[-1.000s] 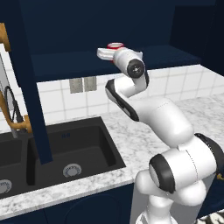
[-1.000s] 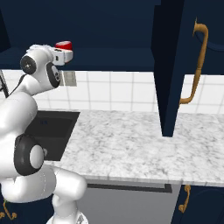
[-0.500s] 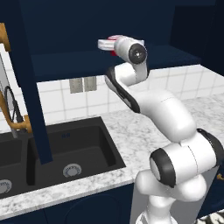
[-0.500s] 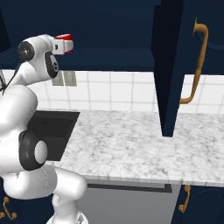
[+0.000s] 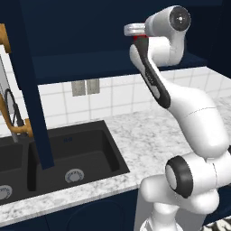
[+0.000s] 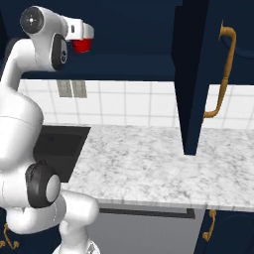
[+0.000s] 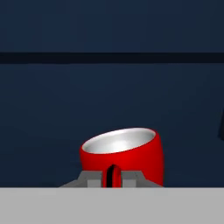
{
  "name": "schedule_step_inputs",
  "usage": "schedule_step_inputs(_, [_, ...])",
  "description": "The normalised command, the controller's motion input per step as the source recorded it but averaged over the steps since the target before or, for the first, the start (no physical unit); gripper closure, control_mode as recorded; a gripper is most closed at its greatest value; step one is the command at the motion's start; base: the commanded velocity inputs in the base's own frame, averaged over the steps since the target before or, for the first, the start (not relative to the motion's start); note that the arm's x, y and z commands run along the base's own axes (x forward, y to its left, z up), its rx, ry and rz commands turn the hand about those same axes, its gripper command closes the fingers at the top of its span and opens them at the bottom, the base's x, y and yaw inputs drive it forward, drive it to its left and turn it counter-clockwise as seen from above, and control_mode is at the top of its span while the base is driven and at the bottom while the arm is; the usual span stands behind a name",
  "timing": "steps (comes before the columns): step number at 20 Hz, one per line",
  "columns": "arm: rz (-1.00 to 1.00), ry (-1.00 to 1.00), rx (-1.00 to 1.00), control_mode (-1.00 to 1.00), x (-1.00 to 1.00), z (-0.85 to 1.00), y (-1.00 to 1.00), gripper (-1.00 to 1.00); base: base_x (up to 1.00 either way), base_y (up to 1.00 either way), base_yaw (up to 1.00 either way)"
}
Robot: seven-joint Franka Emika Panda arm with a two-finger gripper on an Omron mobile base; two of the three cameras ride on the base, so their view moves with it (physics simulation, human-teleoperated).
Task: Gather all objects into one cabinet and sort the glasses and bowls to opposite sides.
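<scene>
The pincer [image 7: 112, 178] is clamped on the handle of the bright red cup [image 7: 124, 156], its two tips close together with the red handle between them. The cup rides tilted in the hand, its pale inside showing, and in the right base view it hangs just under the white hand [image 6: 79, 31], held high in front of the dark navy cabinet [image 6: 139, 34] and above the lower shelf edge. So one of the glasses is in transit and, by my reading, about to go into the cabinet; it is not yet set down (nothing touches its base in the hand view). How much of the rest is done I cannot judge: the cabinet's inside is a uniform dark blue and I cannot make out any cup or bowl in it. The open door [image 6: 196, 74] with its brass handle [image 6: 222, 74] hides part of the cabinet to the right, and another door edge [image 5: 29, 90] crosses the sink [image 5: 67, 153].
</scene>
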Motion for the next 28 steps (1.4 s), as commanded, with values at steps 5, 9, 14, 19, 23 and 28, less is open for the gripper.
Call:
schedule_step_inputs(5, [0.1, -0.11, 0.32, -1.0, -1.0, -0.22, -1.0, 1.0, 0.0, 0.0, 0.0])
schedule_step_inputs(9, [0.1, -0.18, 0.46, -1.0, -1.0, 0.02, -0.8, 1.0, 0.0, 0.0, 0.0])
schedule_step_inputs(14, [0.0, -0.08, 0.18, -1.0, -1.0, 0.81, -0.41, 1.0, 0.0, 0.0, 0.0])
schedule_step_inputs(19, [0.03, -0.01, -0.06, -1.0, -1.0, 0.72, -0.39, 1.0, 0.0, 0.0, 0.0])
schedule_step_inputs(23, [0.1, 0.02, -0.3, -1.0, -1.0, 0.42, -0.13, 1.0, 0.0, 0.0, 0.0])
schedule_step_inputs(28, [0.06, 0.02, -0.24, -1.0, -1.0, 0.02, 0.0, 1.0, 0.0, 0.0, 0.0])
